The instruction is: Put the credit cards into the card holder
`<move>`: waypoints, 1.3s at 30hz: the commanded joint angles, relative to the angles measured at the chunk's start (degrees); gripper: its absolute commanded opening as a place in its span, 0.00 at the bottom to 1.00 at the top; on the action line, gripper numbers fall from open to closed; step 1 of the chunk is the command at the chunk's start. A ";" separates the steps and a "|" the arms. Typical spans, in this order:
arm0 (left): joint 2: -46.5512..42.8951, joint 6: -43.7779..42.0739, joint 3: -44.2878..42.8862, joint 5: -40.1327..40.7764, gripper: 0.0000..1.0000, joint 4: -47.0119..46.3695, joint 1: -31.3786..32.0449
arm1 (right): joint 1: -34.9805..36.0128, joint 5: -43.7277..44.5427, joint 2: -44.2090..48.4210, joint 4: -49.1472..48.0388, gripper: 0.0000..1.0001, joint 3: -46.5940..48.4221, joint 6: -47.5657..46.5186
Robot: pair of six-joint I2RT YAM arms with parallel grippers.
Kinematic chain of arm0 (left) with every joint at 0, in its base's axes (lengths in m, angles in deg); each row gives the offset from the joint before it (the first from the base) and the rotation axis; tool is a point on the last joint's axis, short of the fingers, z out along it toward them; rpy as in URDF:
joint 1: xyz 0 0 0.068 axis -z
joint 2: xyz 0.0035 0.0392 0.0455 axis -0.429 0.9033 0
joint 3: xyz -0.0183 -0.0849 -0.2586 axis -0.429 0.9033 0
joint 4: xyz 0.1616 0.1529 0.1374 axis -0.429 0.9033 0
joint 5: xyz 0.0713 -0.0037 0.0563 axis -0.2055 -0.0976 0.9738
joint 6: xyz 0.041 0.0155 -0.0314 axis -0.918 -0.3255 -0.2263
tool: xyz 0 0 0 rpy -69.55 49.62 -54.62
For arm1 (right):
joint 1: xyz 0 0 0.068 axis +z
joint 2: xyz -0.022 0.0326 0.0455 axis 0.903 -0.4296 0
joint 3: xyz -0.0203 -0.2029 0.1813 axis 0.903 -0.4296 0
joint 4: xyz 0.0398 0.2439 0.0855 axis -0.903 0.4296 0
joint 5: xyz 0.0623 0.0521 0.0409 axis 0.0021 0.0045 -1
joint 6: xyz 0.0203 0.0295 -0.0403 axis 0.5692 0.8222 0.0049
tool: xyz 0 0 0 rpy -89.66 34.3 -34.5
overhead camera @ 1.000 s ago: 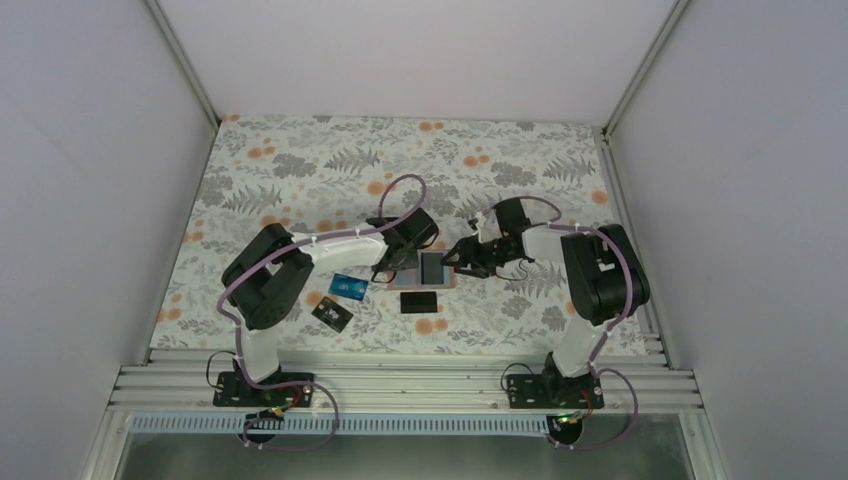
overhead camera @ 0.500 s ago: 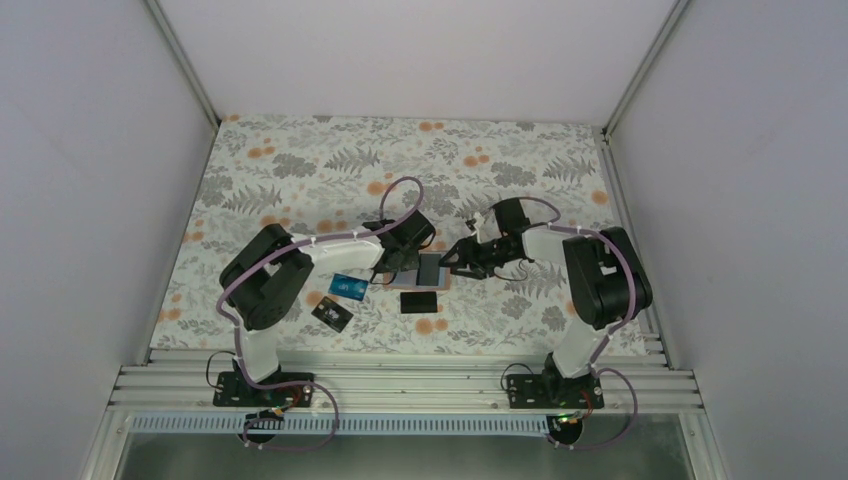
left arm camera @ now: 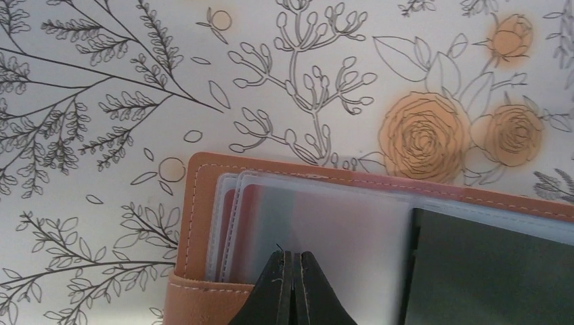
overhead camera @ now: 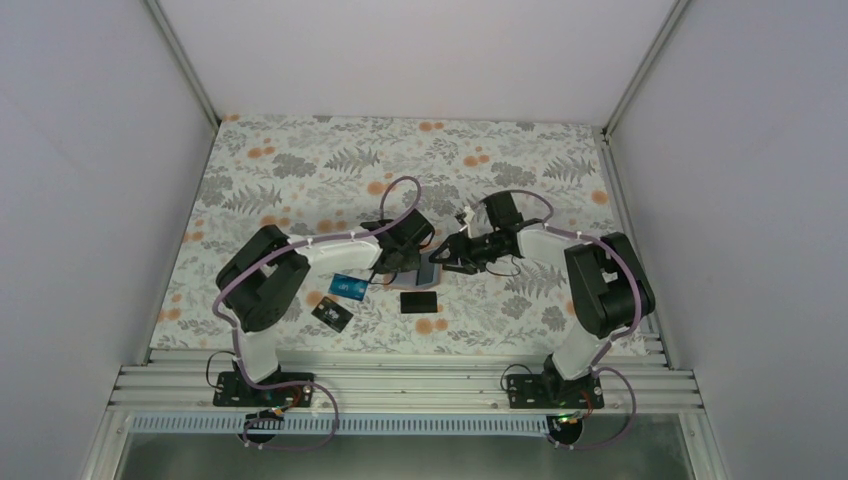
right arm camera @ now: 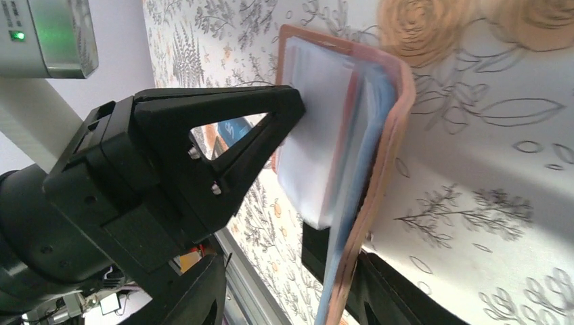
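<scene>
The tan card holder [overhead camera: 428, 272] lies open on the floral mat, with clear sleeves [left arm camera: 325, 223] inside and a dark card [left arm camera: 487, 271] in one of them. My left gripper [left arm camera: 292, 257] is shut, its tips pressing down on the sleeves [right arm camera: 318, 101]. The holder's right cover [right arm camera: 399, 122] stands lifted. It leans on one finger [right arm camera: 399, 298] of my right gripper [right arm camera: 291, 305], which is open with a wide gap on the cover's other side. Left of the holder lie a blue card [overhead camera: 350, 287] and a black printed card [overhead camera: 332, 314]. A plain black card [overhead camera: 420, 299] lies just in front.
The floral mat [overhead camera: 300, 170] covers the table up to grey walls at the back and sides. The aluminium rail [overhead camera: 400, 385] with both arm bases runs along the near edge.
My right gripper has moved left and slightly back, tipping the holder's right cover up from flat, and its jaws have narrowed a little. The left gripper stays shut on the sleeves.
</scene>
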State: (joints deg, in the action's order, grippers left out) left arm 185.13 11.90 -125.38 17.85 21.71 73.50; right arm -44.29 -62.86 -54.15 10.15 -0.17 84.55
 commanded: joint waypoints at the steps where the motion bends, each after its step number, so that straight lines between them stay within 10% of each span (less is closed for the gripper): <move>1: -2.64 -0.20 0.42 -2.12 0.02 -2.30 0.08 | 2.60 -0.86 1.10 -0.92 0.50 2.36 1.79; 39: -16.09 -6.77 16.08 -14.93 0.02 -12.89 -11.00 | 12.18 6.54 -15.53 -1.60 0.45 16.46 7.94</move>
State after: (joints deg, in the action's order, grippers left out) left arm 169.96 7.00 -109.45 5.61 10.04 62.73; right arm -32.46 -57.87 -67.42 8.59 14.03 92.81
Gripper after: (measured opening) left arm 0.025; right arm 0.455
